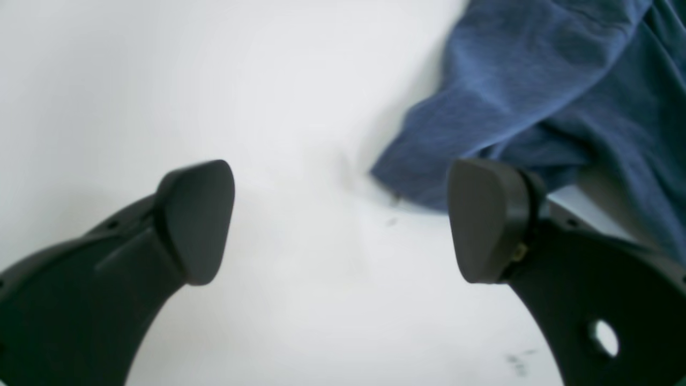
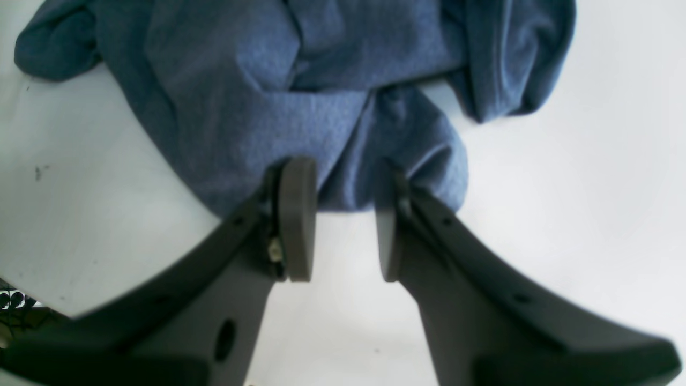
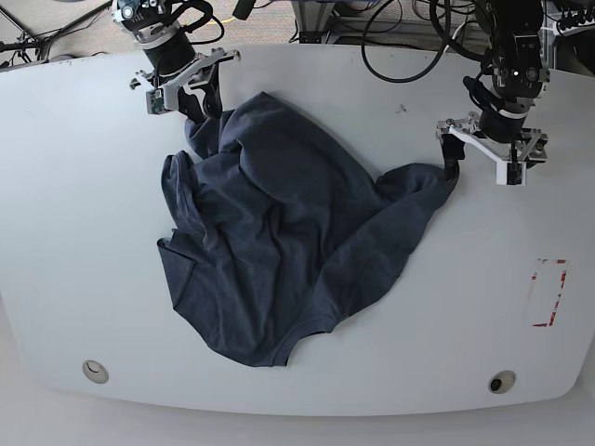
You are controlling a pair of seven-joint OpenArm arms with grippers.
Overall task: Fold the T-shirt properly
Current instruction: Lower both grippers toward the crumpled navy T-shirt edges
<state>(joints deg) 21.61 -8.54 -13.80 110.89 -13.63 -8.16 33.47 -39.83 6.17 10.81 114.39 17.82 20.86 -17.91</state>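
The dark blue T-shirt [image 3: 279, 242] lies crumpled and spread across the middle of the white table. In the base view my right gripper [image 3: 186, 98] is at the shirt's far left corner. The right wrist view shows that gripper [image 2: 345, 214] partly open above a bunched edge of the T-shirt [image 2: 241, 80], with nothing between the fingertips. My left gripper [image 3: 483, 160] stands at the shirt's right tip. In the left wrist view it [image 1: 340, 220] is wide open and holds nothing, and the T-shirt [image 1: 536, 80] lies just past one of its fingers [image 1: 482, 214].
The table [image 3: 93, 232] has a curved front edge with two round holes [image 3: 93, 372] [image 3: 502, 382]. A red-outlined rectangle mark [image 3: 550, 293] is on the right side. Cables [image 3: 400, 37] hang behind the far edge.
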